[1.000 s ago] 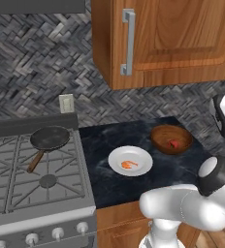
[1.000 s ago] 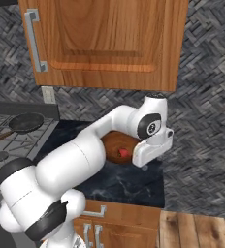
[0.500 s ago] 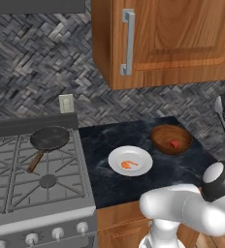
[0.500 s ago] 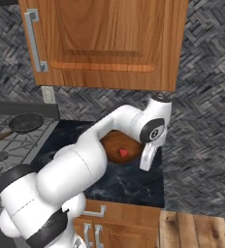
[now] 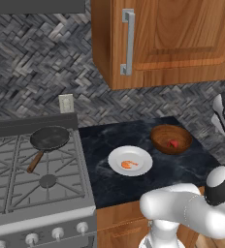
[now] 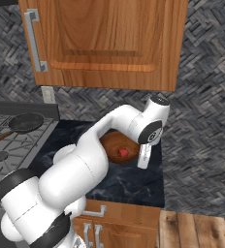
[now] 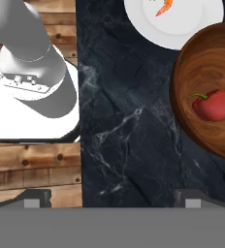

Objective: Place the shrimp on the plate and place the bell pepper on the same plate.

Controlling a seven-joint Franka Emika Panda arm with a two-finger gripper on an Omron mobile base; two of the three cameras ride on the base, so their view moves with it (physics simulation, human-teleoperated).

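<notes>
The shrimp (image 5: pixel 129 164) lies on the white plate (image 5: pixel 142 157) in the middle of the dark counter. Right of the plate stands a brown wooden bowl (image 5: pixel 158 133) with the red bell pepper (image 5: pixel 173 144) inside it. In the hand view the bell pepper (image 7: pixel 212 105) rests in the bowl (image 7: pixel 184 63) at the right, with the plate (image 7: pixel 192 24) and the shrimp (image 7: pixel 164 7) at the top. My gripper (image 7: pixel 114 201) is open and empty, hovering over bare counter beside the bowl. From the right base, the gripper (image 6: pixel 143 156) points down just right of the bowl (image 6: pixel 112 143) and the pepper (image 6: pixel 123 153).
A black frying pan (image 5: pixel 49 138) sits on the stove (image 5: pixel 17 189) to the left. A wooden wall cabinet (image 5: pixel 172 38) hangs above the counter. The counter (image 6: pixel 129 184) ends just right of the bowl, with wooden floor (image 6: pixel 197 227) beyond.
The hand has twisted and tilted, still pointing down beside the bowl. The jaws stay open. Shrimp, plate, bowl and pepper have not moved.
</notes>
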